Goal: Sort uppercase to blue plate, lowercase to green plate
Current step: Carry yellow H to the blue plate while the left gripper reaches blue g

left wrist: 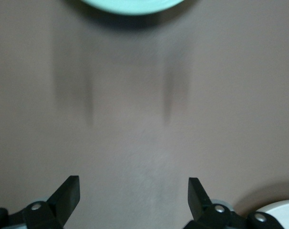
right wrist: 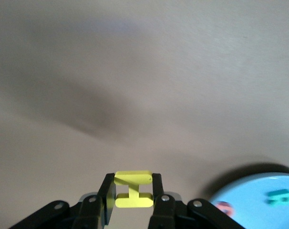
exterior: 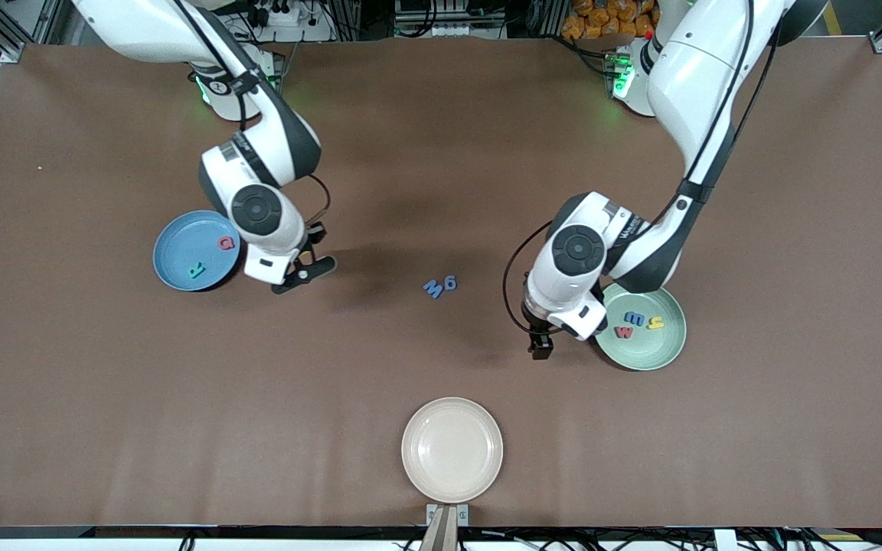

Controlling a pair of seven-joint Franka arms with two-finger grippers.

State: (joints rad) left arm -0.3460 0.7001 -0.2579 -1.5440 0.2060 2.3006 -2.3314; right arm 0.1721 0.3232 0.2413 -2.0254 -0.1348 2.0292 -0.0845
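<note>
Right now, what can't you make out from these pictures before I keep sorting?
- Two blue letters mid-table: too small in the front view to tell their case.
- Yellow H in the shut right gripper: the fingers cover its sides; barely seen in the front view.
- Green plate: cut off by the left wrist view's edge; the left arm covers part of its rim in the front view.
- Blue plate: cut off in the right wrist view.
</note>
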